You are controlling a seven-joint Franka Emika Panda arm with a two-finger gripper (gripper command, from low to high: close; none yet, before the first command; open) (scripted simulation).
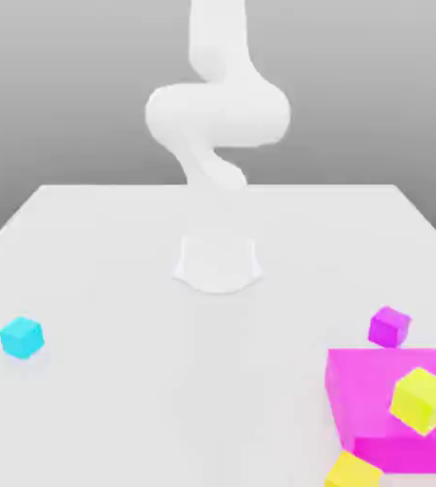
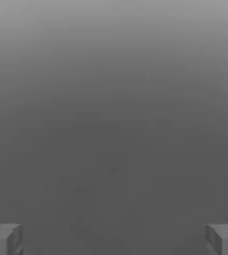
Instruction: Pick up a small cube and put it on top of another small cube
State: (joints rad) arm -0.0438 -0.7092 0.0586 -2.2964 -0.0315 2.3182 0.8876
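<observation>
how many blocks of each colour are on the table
cyan: 1, the small cyan cube
yellow: 2, the small yellow cube on the big block and the small yellow cube at the front edge
magenta: 2, the small magenta cube and the large flat magenta block
total: 5

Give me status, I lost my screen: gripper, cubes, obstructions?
Gripper open, empty. Cyan cube alone, untouched. Yellow cube on big pink block. Nothing blocking.
</observation>
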